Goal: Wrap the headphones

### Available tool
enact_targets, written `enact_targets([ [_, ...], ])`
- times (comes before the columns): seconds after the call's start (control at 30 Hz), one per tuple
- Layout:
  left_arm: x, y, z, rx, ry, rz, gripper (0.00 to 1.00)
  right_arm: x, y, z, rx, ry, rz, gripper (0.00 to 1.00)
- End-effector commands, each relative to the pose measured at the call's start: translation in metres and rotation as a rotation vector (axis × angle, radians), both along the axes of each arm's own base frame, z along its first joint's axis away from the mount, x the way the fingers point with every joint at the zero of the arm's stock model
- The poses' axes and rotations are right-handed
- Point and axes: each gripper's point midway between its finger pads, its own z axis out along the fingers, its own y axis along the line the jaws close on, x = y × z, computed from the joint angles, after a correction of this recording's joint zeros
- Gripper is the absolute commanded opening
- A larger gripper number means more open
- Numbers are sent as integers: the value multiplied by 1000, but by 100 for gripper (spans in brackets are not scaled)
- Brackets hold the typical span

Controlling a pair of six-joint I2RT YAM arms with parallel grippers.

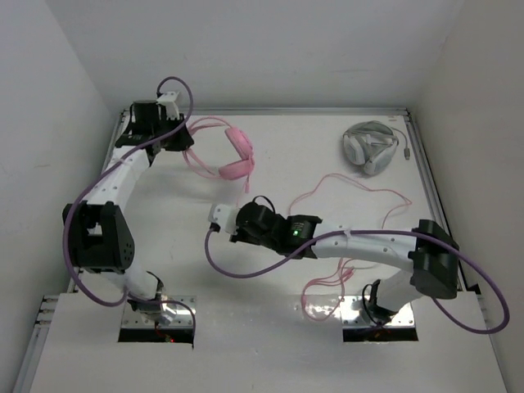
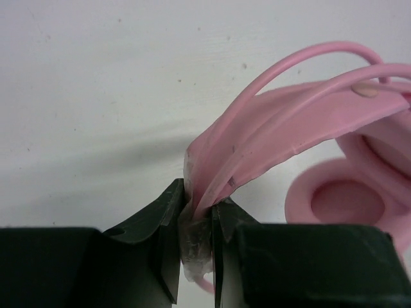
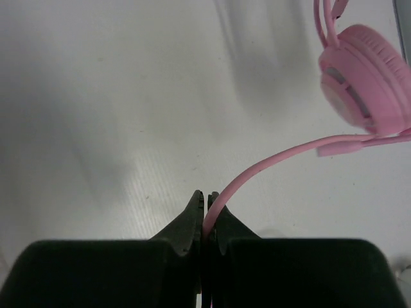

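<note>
The pink headphones (image 1: 237,155) hang in the air over the back left of the table, earcups toward the middle. My left gripper (image 1: 177,137) is shut on their thin pink headband (image 2: 270,115), with an earcup (image 2: 340,200) just to its right; the grip point (image 2: 199,206) shows clear film wedged between the jaws. My right gripper (image 1: 232,219) is near the table's middle, shut on the thin pink cable (image 3: 276,157) a short way from the earcup (image 3: 369,77). The rest of the cable (image 1: 360,182) trails in loose loops to the right and toward the near edge.
Grey-white headphones (image 1: 370,146) with a grey cable sit at the back right. Purple arm cables hang beside both arms. A raised rim (image 1: 426,172) borders the table's right side and white walls close in on three sides.
</note>
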Motion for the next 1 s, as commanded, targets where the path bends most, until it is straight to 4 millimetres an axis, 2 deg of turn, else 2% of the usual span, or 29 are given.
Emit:
enact_targets([
  [0.0,24,-5,32,-2,-110,-1,0,-33,-45,-27,-348,98,-17,0],
  [0.07,25,-1,29,72,-125,21,0,-30,-44,-18,-353,65,-55,0],
  [0.1,24,-11,27,112,-134,5,0,-26,-40,-7,-326,41,-65,0],
  [0.17,21,-9,21,229,-157,9,0,-15,-36,14,-258,-38,-98,0],
  [0.2,16,-23,17,263,-165,-38,0,-7,-44,32,-234,-111,-119,0],
  [0.3,0,-43,1,392,-177,-158,0,13,-50,82,-141,-271,-162,0],
  [0.4,-14,-62,-10,416,-151,-259,0,38,-63,122,-69,-341,-231,0],
  [0.43,-18,-68,-12,403,-146,-296,0,44,-65,129,-43,-355,-239,0],
  [0.5,-27,-78,-14,392,-126,-343,0,58,-72,132,-21,-375,-252,0],
  [0.53,-32,-85,-11,369,-133,-374,0,72,-75,138,28,-372,-265,0],
  [0.6,-44,-95,-12,347,-115,-416,0,89,-82,136,58,-370,-296,0],
  [0.63,-51,-100,-10,333,-113,-441,0,96,-78,142,107,-390,-301,0],
  [0.7,-61,-113,-10,325,-114,-479,0,111,-86,140,121,-404,-334,0],
  [0.77,-75,-126,-10,311,-109,-529,0,123,-79,150,190,-399,-341,0],
  [0.83,-89,-140,-10,278,-94,-583,0,138,-82,155,235,-394,-372,0],
  [0.97,-106,-152,-2,194,-76,-646,0,164,-88,149,275,-372,-427,0],
])
